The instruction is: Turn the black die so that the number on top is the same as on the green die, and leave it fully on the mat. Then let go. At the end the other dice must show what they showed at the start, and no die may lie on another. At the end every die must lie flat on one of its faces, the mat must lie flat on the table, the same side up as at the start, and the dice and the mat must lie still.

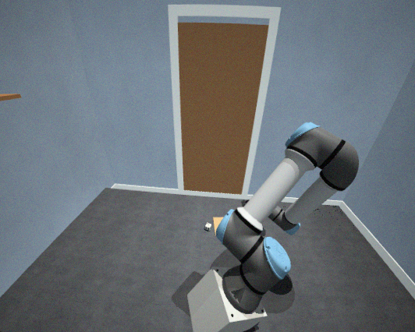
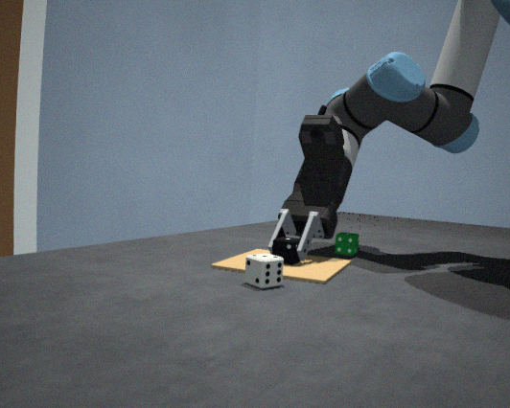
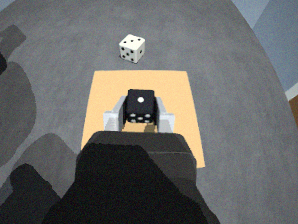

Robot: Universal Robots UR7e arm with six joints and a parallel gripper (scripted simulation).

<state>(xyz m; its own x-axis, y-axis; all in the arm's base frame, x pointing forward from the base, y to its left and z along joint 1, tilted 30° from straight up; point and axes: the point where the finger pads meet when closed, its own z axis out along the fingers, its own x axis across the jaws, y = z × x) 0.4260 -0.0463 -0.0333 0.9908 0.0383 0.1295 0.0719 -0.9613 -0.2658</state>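
The black die is between the two fingers of my gripper, which is shut on it, low over the mat. Its face towards the wrist camera shows one pip; the narrow face below that shows several. Whether its underside touches the mat I cannot tell. The green die stands beyond the mat in the exterior view, with four pips on its front face; its top is too thin to read. It is not visible in the wrist view.
A white die lies flat on the dark floor just off the mat, three pips on top. The arm hides most of the mat in the top view. The gripper body hides the mat's near part in the wrist view.
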